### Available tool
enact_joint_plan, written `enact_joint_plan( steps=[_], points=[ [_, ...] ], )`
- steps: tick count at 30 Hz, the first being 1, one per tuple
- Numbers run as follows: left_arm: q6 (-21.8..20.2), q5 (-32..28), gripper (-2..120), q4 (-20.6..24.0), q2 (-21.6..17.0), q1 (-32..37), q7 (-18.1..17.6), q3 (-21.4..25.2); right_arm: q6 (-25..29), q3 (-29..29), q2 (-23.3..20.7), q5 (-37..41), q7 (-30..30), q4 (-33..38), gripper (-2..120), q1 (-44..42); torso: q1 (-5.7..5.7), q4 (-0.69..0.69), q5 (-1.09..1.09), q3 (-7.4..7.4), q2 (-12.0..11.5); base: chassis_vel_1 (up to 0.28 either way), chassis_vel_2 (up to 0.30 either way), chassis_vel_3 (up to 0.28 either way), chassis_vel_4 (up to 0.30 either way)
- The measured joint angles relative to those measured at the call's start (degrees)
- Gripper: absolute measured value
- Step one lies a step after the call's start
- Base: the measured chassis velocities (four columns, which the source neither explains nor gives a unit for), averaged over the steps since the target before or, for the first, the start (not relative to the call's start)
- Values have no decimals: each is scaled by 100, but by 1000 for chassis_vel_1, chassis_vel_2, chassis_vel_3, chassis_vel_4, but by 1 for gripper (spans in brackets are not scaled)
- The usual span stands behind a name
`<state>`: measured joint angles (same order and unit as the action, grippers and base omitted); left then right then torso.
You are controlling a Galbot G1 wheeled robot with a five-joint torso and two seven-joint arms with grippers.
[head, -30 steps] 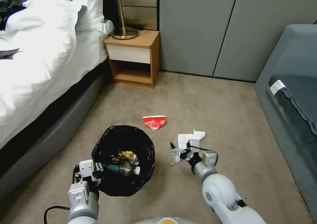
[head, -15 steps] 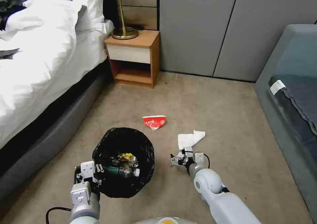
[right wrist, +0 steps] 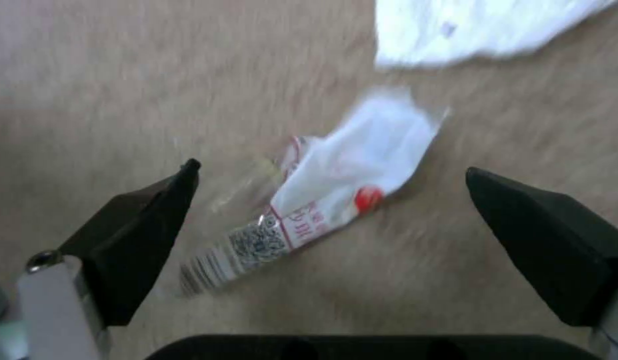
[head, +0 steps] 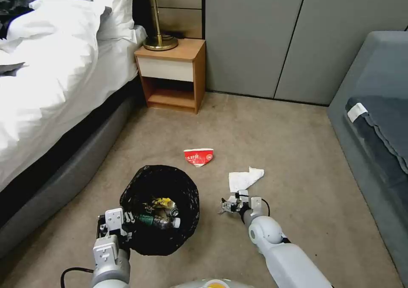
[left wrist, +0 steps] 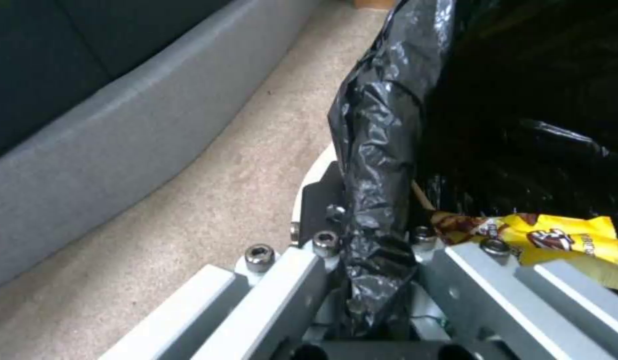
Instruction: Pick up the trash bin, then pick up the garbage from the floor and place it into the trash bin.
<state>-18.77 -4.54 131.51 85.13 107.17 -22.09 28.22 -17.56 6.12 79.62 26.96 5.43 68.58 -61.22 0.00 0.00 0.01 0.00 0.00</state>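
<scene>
Beside the trash bin (head: 159, 209): right gripper (right wrist: 329, 235) poised over a loose wrapper, grasp not yet made.

Left gripper (left wrist: 369, 260) is clamped on the bin's rim through the black liner bag (left wrist: 379, 150), at the rim's left edge; a yellow snack wrapper (left wrist: 556, 240) and small bottles (head: 159, 218) lie inside. Right gripper hangs low over the carpet just right of the bin, jaws spread wide, straddling a clear-and-white printed plastic wrapper (right wrist: 309, 220) lying flat between them. A crumpled white tissue (head: 244, 178) sits just beyond the wrapper, farther from the bin; a crushed red-white paper cup (head: 198, 156) lies behind the bin. Risks, as judged: the thin film may slide or fold out as the fingertips (right wrist: 149, 225) close, giving an empty grip; closing too low could snag the carpet. The liner pinch could slip if the bin is tilted.
</scene>
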Motion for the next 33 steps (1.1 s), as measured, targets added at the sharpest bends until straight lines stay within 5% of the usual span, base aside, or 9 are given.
enact_joint_plan(
  steps=[16, 33],
  points=[
    [72, 38, 1, 100, 24, 77, -9, -14, 715, 262, 532, -520, -415, -1390, 67, 396, -2, -1, -5, -4, 6, 0, 0, 0, 0],
    [75, 12, 1, 98, 3, 6, -12, -24, 694, 237, 264, -531, -247, -837, 5, 125, 0, 0, 3, 2, -1, -1, 3, 9, -1]
  ],
)
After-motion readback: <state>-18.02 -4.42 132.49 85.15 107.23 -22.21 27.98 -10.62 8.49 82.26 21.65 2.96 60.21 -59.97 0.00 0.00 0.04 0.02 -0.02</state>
